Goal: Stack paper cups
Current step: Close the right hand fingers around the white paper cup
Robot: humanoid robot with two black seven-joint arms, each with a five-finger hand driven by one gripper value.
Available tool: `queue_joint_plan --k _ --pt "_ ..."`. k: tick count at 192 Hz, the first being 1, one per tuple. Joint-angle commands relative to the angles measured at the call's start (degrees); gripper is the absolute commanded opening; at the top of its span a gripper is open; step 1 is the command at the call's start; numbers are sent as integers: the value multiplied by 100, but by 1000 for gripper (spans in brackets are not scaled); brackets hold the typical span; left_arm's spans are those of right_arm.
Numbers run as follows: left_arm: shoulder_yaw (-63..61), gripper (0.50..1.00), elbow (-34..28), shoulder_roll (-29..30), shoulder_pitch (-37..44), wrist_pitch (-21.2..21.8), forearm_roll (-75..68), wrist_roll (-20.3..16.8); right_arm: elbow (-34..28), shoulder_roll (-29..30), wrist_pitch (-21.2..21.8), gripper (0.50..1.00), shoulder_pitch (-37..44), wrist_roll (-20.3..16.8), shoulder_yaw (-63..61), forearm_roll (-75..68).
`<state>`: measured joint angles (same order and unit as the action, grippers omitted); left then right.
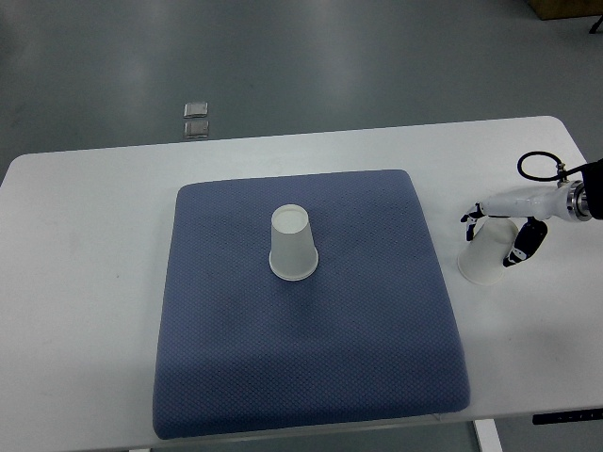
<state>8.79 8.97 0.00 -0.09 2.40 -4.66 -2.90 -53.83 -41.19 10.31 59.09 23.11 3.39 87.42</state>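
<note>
One white paper cup [292,244] stands upside down near the middle of the blue mat [226,358]. A second white paper cup [484,257] is on the white table just right of the mat, also upside down and tilted. My right hand [499,229] comes in from the right edge and has its fingers curled around this second cup's upper part, thumb on the right side. The left arm does not show.
The white table [85,282] extends around the mat on all sides. Two small square floor fittings [196,119] lie on the grey floor beyond the table's far edge. A black cable loop [537,168] sits above my right wrist.
</note>
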Motion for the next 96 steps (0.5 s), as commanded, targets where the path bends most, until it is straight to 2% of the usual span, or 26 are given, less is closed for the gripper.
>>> queue_joint_plan --k 1,96 --pt "0 1000 0 0 0 6 0 0 13 23 -3 897 -12 18 -5 -24" --pt "0 1000 0 0 0 -3 0 0 13 41 32 895 -65 35 4 -296"
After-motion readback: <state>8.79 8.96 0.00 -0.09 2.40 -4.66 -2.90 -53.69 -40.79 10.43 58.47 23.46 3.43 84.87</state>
